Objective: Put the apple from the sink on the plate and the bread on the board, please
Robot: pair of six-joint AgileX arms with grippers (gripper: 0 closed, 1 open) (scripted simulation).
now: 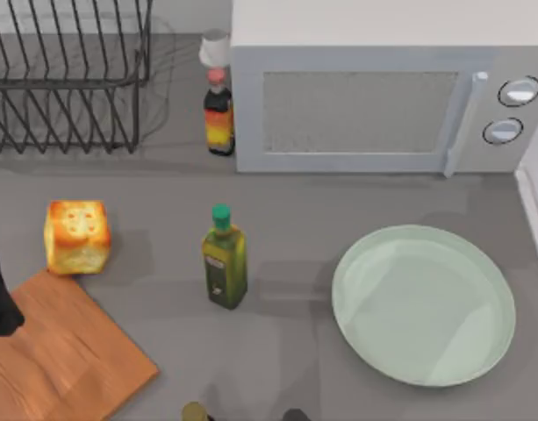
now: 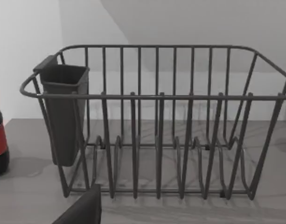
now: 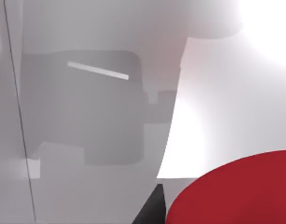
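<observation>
Two placements outstanding. Apple [image 3: 236, 191] sits close under the right wrist camera against pale sink walls; the right gripper's grasp cannot be judged. Plate [image 1: 424, 303] bare; bread [image 1: 76, 237] just off the board [image 1: 67, 360]. Advice: confirm centred grip (then lift straight) before crossing.
</observation>
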